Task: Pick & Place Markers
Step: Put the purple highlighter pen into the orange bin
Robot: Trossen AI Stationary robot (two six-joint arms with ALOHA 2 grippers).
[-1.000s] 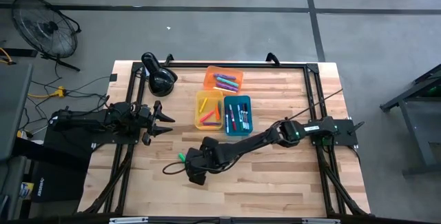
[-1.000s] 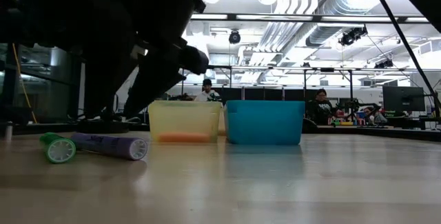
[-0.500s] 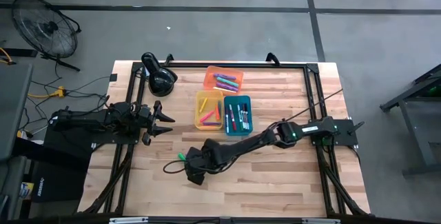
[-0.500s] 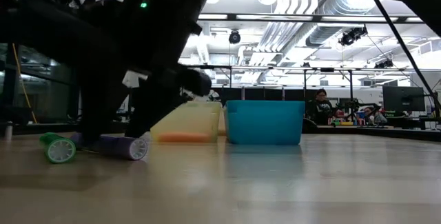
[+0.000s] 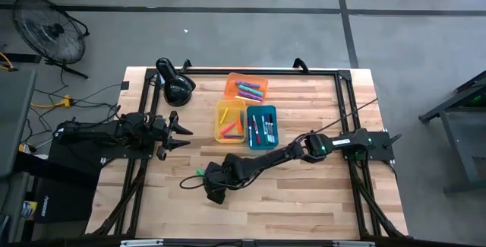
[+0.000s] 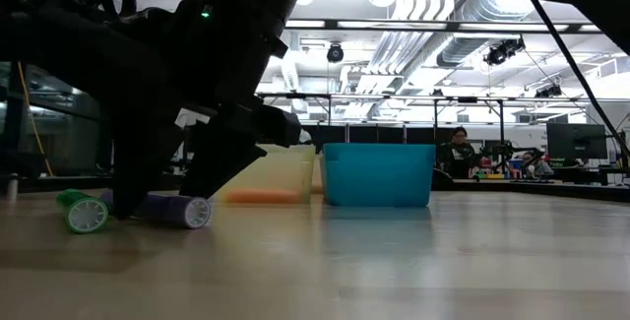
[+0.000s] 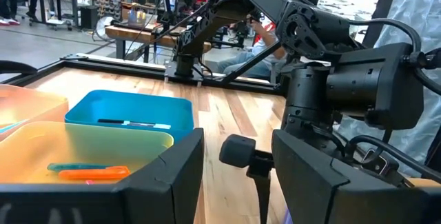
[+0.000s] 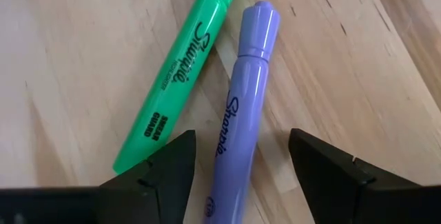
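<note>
Sorting looks nearly finished: most markers fill the three trays (image 5: 247,121) mid-bench. Near the front edge, the right end effector (image 8: 234,162), fingers spread, straddles the purple marker (image 8: 242,100) beside the green marker (image 8: 180,69).

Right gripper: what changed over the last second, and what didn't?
The right gripper came down, open, to straddle the purple marker on the table, gripping nothing yet. The green marker, trays and left gripper stayed put.
</note>
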